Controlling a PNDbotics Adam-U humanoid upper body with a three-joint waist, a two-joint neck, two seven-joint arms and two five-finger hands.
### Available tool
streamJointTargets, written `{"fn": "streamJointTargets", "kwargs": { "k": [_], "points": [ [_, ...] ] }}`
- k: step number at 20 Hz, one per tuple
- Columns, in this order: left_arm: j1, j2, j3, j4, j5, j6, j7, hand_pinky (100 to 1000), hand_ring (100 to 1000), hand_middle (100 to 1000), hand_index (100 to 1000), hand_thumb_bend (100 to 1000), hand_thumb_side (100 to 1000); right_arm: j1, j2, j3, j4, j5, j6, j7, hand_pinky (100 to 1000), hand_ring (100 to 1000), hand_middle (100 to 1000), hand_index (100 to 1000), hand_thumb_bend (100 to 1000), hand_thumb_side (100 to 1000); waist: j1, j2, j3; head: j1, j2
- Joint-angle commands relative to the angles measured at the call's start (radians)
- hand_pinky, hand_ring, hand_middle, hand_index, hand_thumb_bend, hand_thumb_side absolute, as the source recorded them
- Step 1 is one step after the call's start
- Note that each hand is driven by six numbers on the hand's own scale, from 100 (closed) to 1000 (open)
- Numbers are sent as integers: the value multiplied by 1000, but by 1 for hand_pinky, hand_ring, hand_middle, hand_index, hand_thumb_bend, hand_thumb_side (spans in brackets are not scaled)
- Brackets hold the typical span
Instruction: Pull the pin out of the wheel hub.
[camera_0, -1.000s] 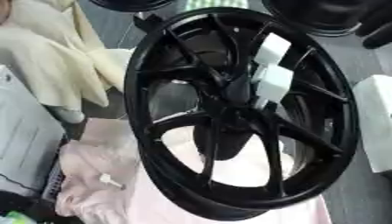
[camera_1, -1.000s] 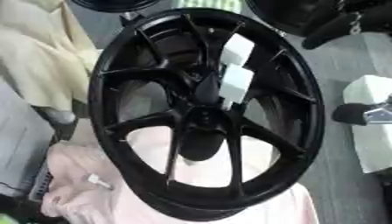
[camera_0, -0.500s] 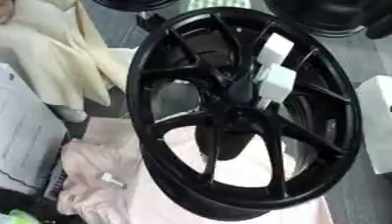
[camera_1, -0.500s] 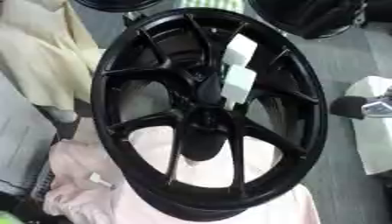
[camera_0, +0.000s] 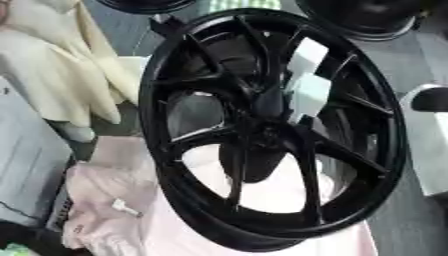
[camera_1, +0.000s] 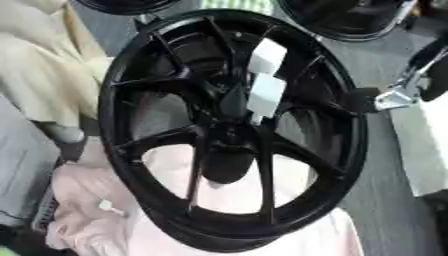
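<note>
Left eye view: one black wheel hub tilted across mid-frame on pink cloth; two white blocks on the spokes; one small white piece lower left, possibly the pin. No hand on the hub, so the pull not yet begun.

Right eye view: right arm at the right edge (silver joint showing), hand cut off, fingers impossible to judge. Left hand absent. Next: reaching toward the hub centre, locating the pin, pinching.
</note>
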Motion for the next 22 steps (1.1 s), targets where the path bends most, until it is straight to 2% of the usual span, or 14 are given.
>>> {"fn": "streamJointTargets", "kwargs": {
  "k": [1,11,15,20,22],
  "points": [
    [-23,45,2,-11,8,-7,-3,578,603,566,668,100,851,-47,23,12,41,-41,-21,53,854,843,770,833,442,494,3,-18,5,-24,6],
    [-44,59,4,-8,19,-13,1,575,603,565,668,100,845,-187,129,30,115,-278,-21,282,848,824,751,823,431,458,-3,-11,23,-42,6],
    [-47,61,5,-9,19,-13,3,575,603,565,667,100,844,-213,150,25,131,-348,-21,366,848,826,751,822,441,468,-7,-10,23,-46,6],
    [-47,61,5,-9,19,-12,3,575,603,565,667,100,844,-223,155,14,143,-410,-21,432,848,826,751,822,441,468,-7,-10,22,-45,6],
    [-54,68,6,-12,17,-14,4,572,601,563,666,100,839,-234,162,10,138,-423,-21,451,848,825,741,813,442,495,-18,-1,31,-65,6]
  ]
}}
